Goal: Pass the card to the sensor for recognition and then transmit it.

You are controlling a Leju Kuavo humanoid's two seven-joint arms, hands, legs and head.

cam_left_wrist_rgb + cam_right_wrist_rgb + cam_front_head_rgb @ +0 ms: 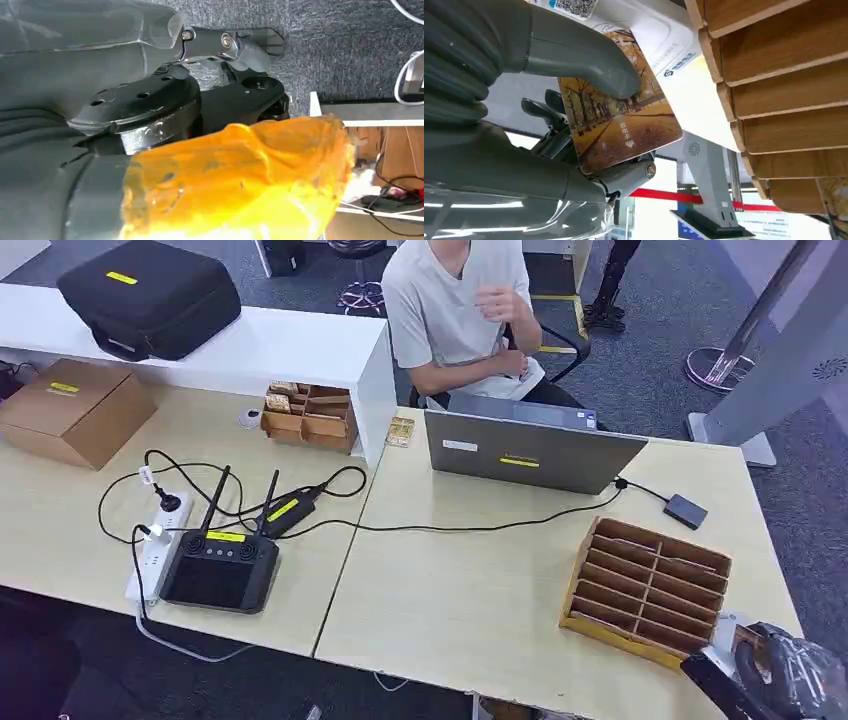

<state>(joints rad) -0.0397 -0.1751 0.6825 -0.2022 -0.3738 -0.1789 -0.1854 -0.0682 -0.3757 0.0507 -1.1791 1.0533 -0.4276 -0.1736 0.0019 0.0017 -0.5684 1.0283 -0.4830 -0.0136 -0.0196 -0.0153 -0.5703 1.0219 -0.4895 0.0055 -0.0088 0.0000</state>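
A card (pixel 624 125) printed with an autumn tree avenue is pinched between the thick grey thumb (pixel 574 55) and the darker fingers of my right hand (pixel 770 675). That hand is at the table's near right corner, just beside the wooden slotted rack (pixel 648 585). The card lies close against a white sensor device (pixel 664 45) that carries a QR label, next to the rack (pixel 784 75). My left hand (pixel 210 100) hangs below table level over grey carpet, its thumb wrapped in orange tape, with nothing in it.
A person (pixel 460 310) sits behind an open grey laptop (pixel 525 450) across the table. On the left table are a black controller (pixel 220 570), a power strip (pixel 155 550) with cables, a cardboard box (pixel 75 410) and a black case (pixel 150 295).
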